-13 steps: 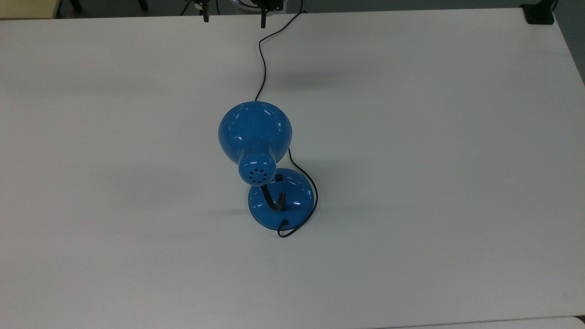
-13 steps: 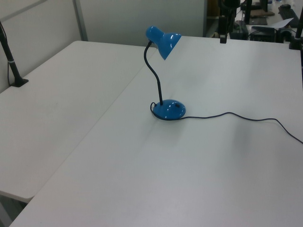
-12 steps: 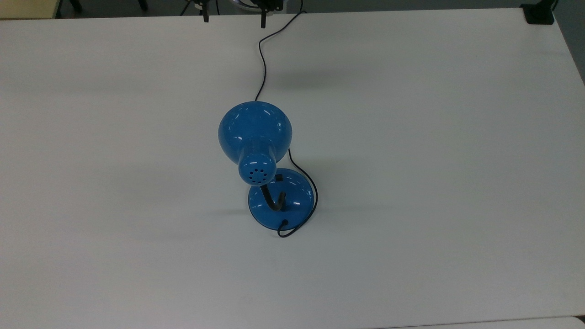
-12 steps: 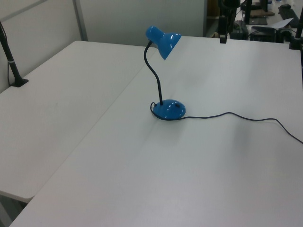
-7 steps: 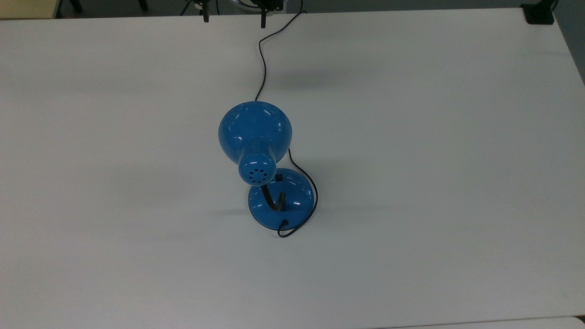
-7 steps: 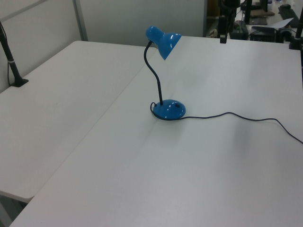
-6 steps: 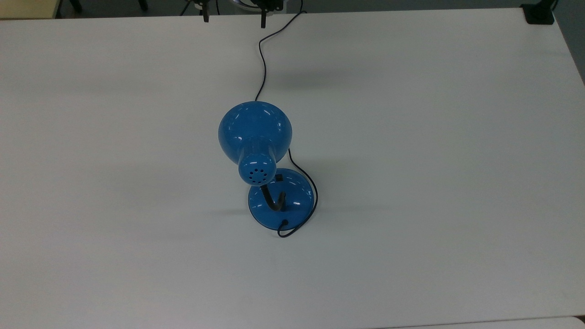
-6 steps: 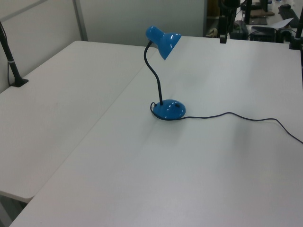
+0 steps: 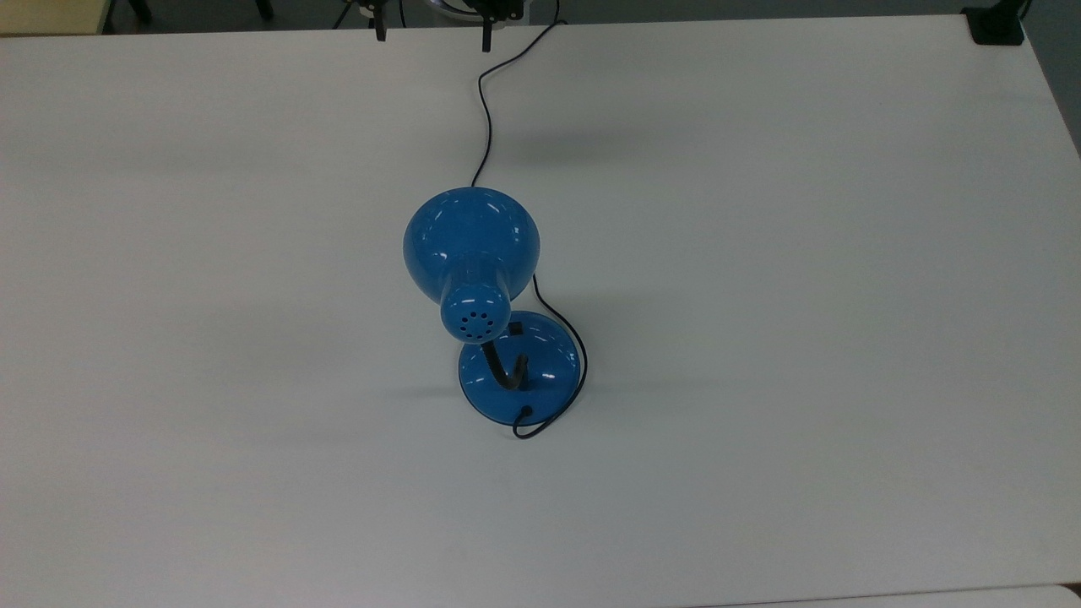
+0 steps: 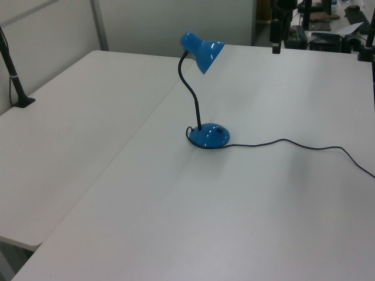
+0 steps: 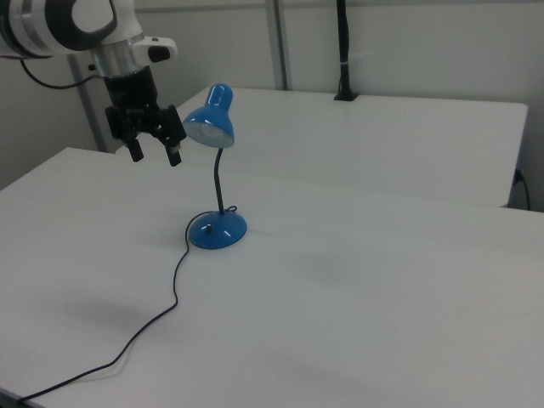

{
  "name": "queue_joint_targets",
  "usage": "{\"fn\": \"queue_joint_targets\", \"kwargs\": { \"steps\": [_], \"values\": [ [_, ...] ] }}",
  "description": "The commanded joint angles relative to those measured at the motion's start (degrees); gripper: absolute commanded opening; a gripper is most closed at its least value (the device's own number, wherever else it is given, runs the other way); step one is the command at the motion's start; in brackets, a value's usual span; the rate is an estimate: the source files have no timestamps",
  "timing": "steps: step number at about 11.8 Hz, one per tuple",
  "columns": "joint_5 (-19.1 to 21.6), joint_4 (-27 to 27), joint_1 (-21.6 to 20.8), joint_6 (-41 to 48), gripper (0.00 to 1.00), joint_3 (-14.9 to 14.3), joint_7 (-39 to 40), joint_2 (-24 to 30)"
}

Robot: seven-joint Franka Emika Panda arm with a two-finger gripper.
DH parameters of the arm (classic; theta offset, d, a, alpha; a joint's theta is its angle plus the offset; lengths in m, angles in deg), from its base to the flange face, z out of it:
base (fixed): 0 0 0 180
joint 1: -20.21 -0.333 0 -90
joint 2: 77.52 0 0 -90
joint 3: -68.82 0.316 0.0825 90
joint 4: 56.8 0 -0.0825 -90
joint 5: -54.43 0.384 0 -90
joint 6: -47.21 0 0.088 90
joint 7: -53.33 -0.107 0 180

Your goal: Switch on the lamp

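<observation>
Lamp [image 9: 490,295] upright near middle of white counter [image 9: 802,295]; blue shade [image 11: 210,121] tipped downward on black gooseneck [image 10: 192,99], round blue base [image 11: 218,230] flat on surface. Small black switch [image 9: 515,328] on base, partly under the shade in the top view. Bulb side of shade dark, unlit. Thin black cord [image 11: 161,310] looped round base, then trailing across counter toward the right view's lower left corner.

End effector [image 11: 154,153] raised above counter, just beside shade at the right view's left, apart from it; fingers [image 11: 173,155] spread wide, nothing between them. Fingertips also at top edge of the top view [image 9: 431,35].

Black clamped post [image 10: 13,76] at counter edge, the left view's left; same post [image 11: 343,51] at back of the right view. Second white table [image 11: 382,136] adjoining. Shade overhanging base between end effector and switch.
</observation>
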Motion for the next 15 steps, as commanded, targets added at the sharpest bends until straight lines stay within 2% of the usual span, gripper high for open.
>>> {"fn": "queue_joint_targets", "kwargs": {
  "steps": [1, 2, 3, 4, 5, 6, 12, 15],
  "values": [
    [0.95, 0.55, 0.10, 1.26, 1.00, -0.04, 0.80, 0.16],
    [0.95, 0.55, 0.10, 1.26, 1.00, -0.04, 1.15, 0.16],
    [1.04, 0.55, 0.10, 1.26, 0.92, -0.04, 2.11, 0.16],
    [0.95, 0.46, 0.01, 1.26, 0.70, -0.04, 3.25, 0.16],
    [1.04, 0.46, 0.10, 1.52, 0.39, -0.13, 3.87, 0.25],
    [1.04, 0.46, 0.01, 1.61, 0.02, -0.04, 3.96, 0.25],
    [1.83, -0.41, -0.34, 0.38, 0.00, 0.13, 3.96, -0.37],
    [3.15, -6.02, -0.69, -5.49, 0.00, 0.66, 3.88, 0.16]
  ]
}}
